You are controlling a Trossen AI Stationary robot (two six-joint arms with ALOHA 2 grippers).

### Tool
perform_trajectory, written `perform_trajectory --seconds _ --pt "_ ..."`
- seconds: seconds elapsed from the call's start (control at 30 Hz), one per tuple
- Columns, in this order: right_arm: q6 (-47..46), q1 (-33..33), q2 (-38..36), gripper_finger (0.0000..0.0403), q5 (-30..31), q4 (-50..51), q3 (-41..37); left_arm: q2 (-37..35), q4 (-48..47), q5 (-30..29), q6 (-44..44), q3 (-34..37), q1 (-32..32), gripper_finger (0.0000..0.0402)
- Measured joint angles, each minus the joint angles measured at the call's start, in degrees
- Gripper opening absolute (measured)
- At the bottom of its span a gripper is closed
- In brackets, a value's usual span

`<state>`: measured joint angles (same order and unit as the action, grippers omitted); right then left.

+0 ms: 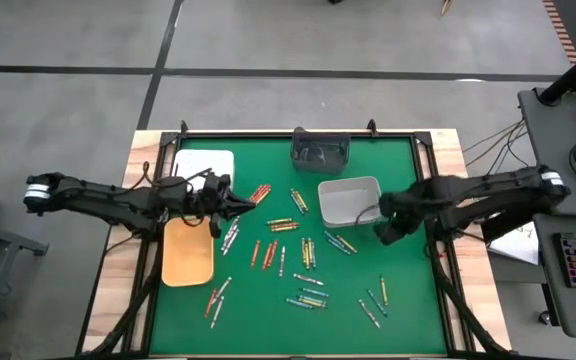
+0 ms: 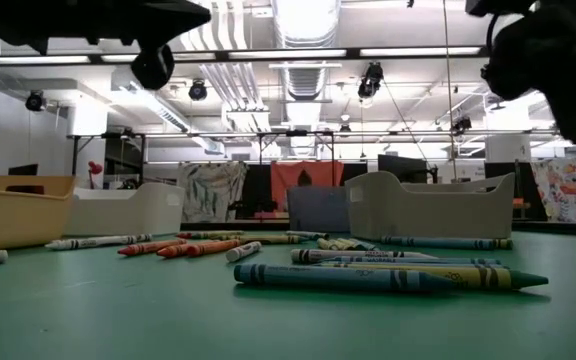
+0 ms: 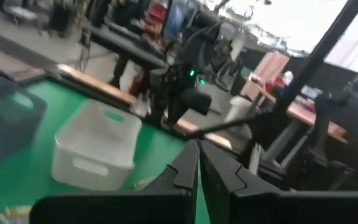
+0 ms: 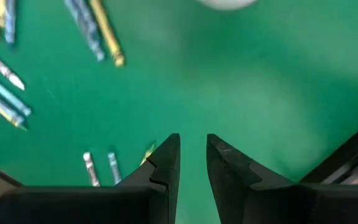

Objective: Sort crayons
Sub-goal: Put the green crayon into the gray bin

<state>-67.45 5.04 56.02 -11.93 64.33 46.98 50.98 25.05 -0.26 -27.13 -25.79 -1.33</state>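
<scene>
Green felt covers the table I work over, a soft flat field where thin sticks lie still, and everything else sits on it. Four bins ring its far and left parts, I judge one for each colour family: a white tray at the far left, a tan tray just in front of it, a dark grey bin at the far edge, and a white tub right of centre. None shows crayons inside from above, so I take the sorting as barely begun.

My left gripper hangs above the felt just beside the white and tan trays, its fingers drawn almost together with nothing visible between them. My right gripper hovers just beside the white tub, pointing down at bare felt; its fingers stand a narrow gap apart and are empty.

The crayons lie loose across the middle and near half of the table, apart from every bin. I count roughly three dozen, though overlaps make it uncertain: red-orange ones mostly near my left gripper, yellows toward the centre, green-blues nearer the front, a few grey-white among them. Per-colour totals I cannot tell exactly.
</scene>
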Motion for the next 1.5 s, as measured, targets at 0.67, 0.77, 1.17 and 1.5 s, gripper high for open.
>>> perform_trajectory --seconds 0.67,0.77,1.17,1.5 --pt "-27.6 29.0 22.2 0.0091 0.0 -10.5 5.8 -0.3 0.9 -0.2 0.2 0.8 -2.0 0.0000" --pt "-27.2 29.0 25.2 0.0119 0.5 -10.6 7.3 -0.3 2.0 -0.4 0.9 0.8 -2.0 0.0000" --pt "-25.6 28.8 35.5 0.0175 2.7 -11.9 7.7 -0.1 2.9 -0.6 1.1 0.8 -2.0 0.0000" --pt "-24.8 28.8 38.9 0.0131 3.2 -13.2 7.8 0.1 2.9 -0.8 1.6 0.6 -2.0 0.0000"
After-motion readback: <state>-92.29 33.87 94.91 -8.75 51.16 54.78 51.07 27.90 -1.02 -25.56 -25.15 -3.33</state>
